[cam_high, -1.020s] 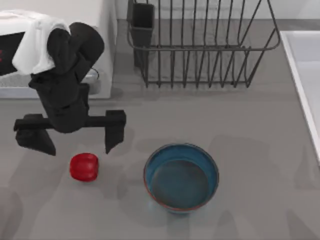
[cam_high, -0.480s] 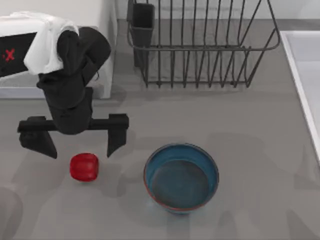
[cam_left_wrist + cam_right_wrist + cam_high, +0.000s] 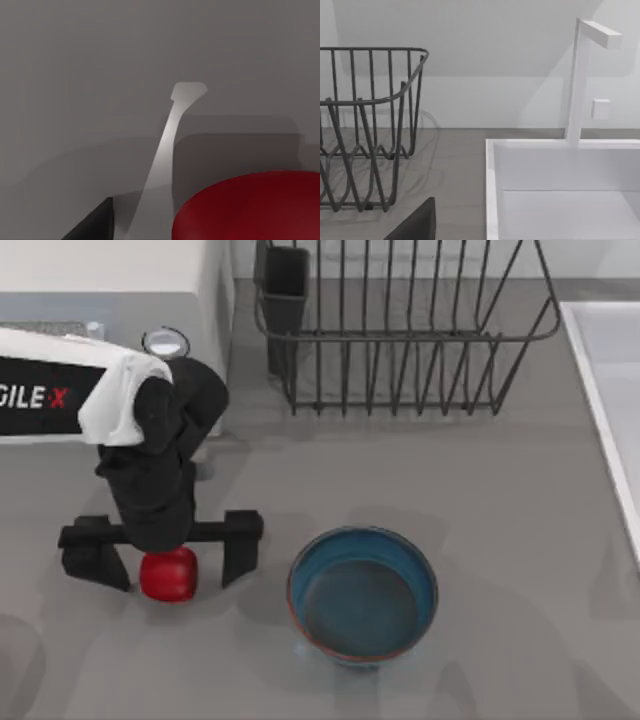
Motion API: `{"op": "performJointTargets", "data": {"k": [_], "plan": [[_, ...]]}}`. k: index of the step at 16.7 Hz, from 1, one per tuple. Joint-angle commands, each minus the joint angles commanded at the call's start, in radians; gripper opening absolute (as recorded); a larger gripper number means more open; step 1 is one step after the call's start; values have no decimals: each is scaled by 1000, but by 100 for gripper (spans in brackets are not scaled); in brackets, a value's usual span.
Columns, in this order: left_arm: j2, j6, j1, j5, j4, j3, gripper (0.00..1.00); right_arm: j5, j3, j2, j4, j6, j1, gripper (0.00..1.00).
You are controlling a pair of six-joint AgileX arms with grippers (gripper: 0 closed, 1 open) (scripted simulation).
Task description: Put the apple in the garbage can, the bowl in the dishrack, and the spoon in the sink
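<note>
Right now the left end effector (image 3: 160,552) sits low over the apple (image 3: 168,575), its two dark fingers spread wide and standing on either side of the fruit without pinching it. From the wrist camera the apple (image 3: 250,206) looms large and red just beneath, resting on the grey surface (image 3: 480,470). To do this well, I'd say the fingers want to settle a touch lower so they meet the widest part of the glossy round skin, then close gently and evenly. Just off to the end effector's right waits the bowl (image 3: 363,595); beyond it stand the dishrack (image 3: 400,335) and sink (image 3: 560,170).
</note>
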Motion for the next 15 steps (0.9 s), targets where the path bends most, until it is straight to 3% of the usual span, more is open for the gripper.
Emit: {"op": "performJointTargets", "data": {"k": [3,15], "plan": [[0,0,0,0,1,-1,100,0,0,0,0,0,0,100],[0,0,0,0,1,-1,10,0,0,0,0,0,0,100]]}}
